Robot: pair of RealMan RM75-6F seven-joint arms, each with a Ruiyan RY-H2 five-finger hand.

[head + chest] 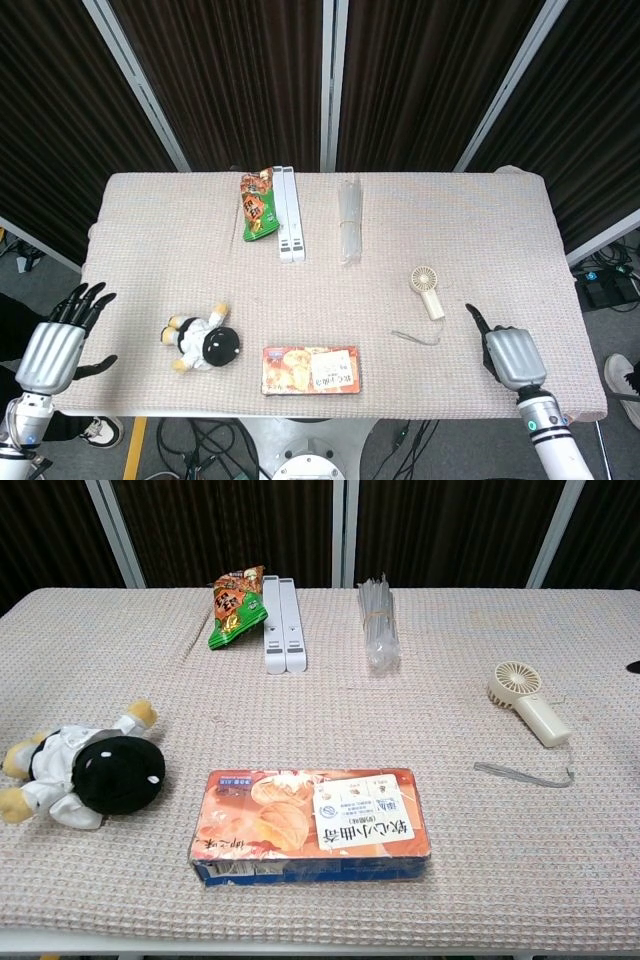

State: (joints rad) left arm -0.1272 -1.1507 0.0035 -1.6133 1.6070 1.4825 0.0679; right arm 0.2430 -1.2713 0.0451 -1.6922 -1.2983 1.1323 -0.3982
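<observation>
The right hand (512, 356) hovered empty, fingers curled, over the desk's (480, 215) near right corner beside the small fan (426, 290), the left hand (55, 345) spread open off the left edge.

**Colours and patterns recorded**

Table cloth (480, 215): beige waffle weave. Handheld fan (426, 289): cream. Plush toy (203, 341): black, white, yellow. Snack box (311, 369): orange. Snack bag (257, 205): green, red. Right hand (510, 356): silver, black fingers (474, 317).

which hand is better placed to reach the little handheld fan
Right, probably. The right hand is over the table just beside the fan, while the left hand hangs off the left edge, past the plush toy.
</observation>
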